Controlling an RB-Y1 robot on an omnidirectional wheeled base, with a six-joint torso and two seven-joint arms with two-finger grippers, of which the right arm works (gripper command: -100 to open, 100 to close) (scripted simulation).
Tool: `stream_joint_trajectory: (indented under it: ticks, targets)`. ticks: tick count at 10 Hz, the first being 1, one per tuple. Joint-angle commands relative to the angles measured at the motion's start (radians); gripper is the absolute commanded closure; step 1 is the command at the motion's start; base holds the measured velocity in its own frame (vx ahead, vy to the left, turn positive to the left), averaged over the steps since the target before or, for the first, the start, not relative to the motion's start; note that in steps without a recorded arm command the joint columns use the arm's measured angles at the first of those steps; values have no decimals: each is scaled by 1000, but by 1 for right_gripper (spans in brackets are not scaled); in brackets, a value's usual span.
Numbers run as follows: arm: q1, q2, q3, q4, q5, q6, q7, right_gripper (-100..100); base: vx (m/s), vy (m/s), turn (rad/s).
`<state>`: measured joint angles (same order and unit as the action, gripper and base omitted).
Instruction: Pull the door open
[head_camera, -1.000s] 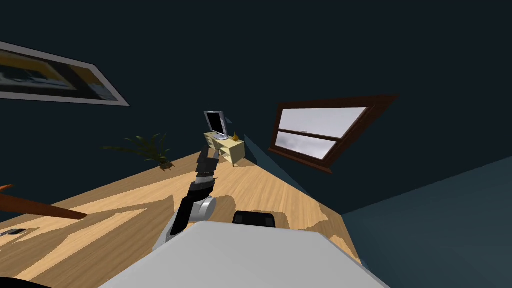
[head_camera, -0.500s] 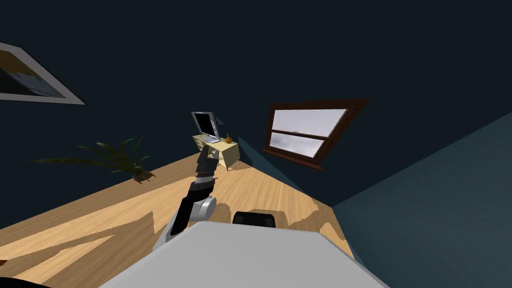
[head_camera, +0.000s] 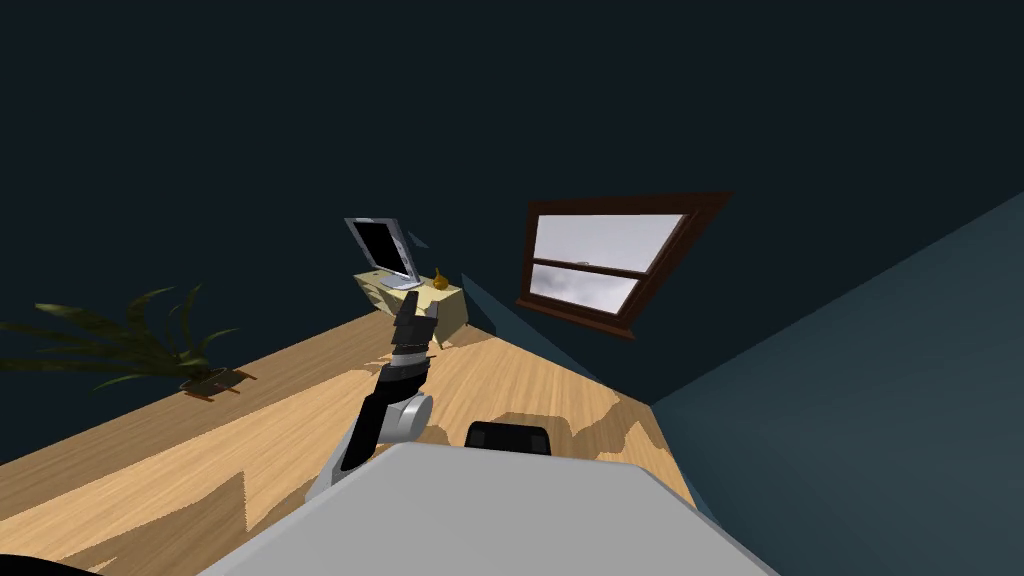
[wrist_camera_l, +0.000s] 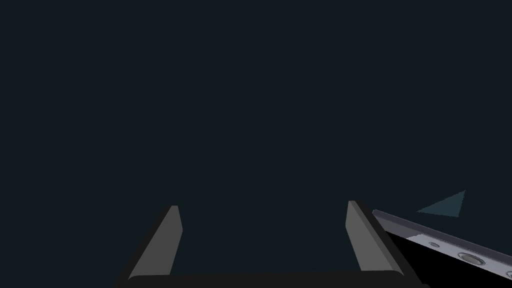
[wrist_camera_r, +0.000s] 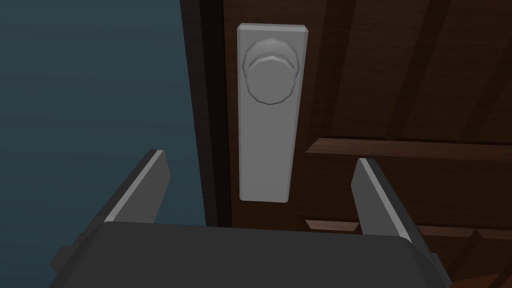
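My right pincer is wide open and holds nothing. It points at the door, which is dark brown wood. Close to the door's edge is a tall grey plate with a round grey knob near the plate's top. The bottom part of the plate shows between my two fingers. The knob is out past the fingertips, not between them. Right next to the door's edge is a blue wall.

My left pincer is open too, with nothing in it. That arm reaches out in front of me over the wood floor and faces a dark wall. Just beside one finger I see the grey rim of a screen. The screen stands on a small pale desk. A little yellow thing sits at the desk's end nearest the window. A green plant stands on the floor, well apart from the desk.
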<state>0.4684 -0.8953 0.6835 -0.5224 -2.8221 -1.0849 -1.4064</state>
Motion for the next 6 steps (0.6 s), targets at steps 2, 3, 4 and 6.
stream_joint_trajectory:
  ticks: [2,3,4,6]
  targets:
    - [12,5,16,5,43,1,-48,-100,105,-56,-166]
    - [18,8,25,8,68,2,-74,-100,123,-85,-205]
    - [21,10,29,10,80,2,-87,-100,134,-82,-146]
    - [31,14,42,15,117,3,-126,-100,128,-98,-173]
